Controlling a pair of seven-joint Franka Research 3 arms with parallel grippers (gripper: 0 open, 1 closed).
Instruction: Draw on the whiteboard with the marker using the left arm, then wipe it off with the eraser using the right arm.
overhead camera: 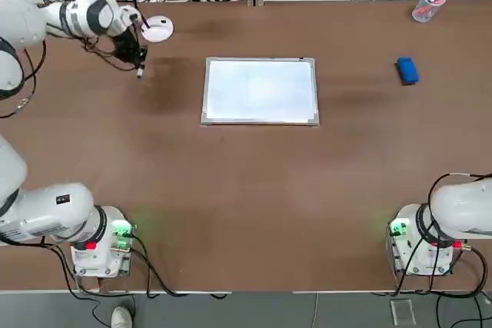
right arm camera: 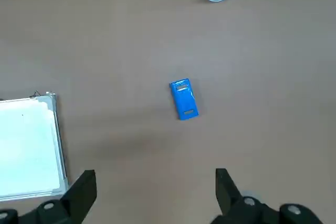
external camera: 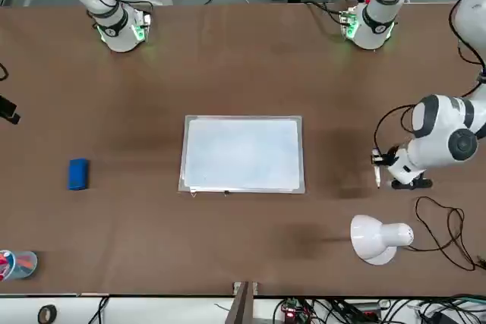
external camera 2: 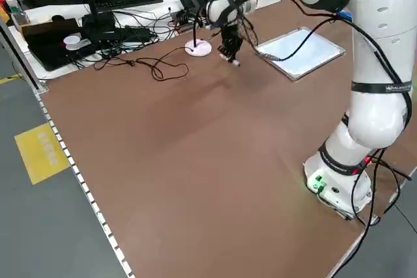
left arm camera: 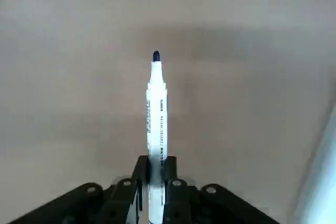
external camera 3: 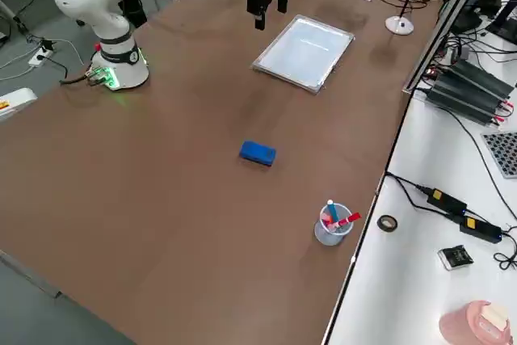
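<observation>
one whiteboard (overhead camera: 260, 91) mid-table (overhead camera: 246, 205), one blue eraser (overhead camera: 407, 70) to its right, one marker (left arm camera: 156, 124) clamped in left hand (overhead camera: 139, 65) near lamp (overhead camera: 157, 29). right hand (right arm camera: 155, 192) open, raised. one cup (overhead camera: 424, 7) far corner.

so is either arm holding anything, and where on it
The left tool holds the marker by its rear end, tip pointing away. The right tool is open and holds nothing.
</observation>
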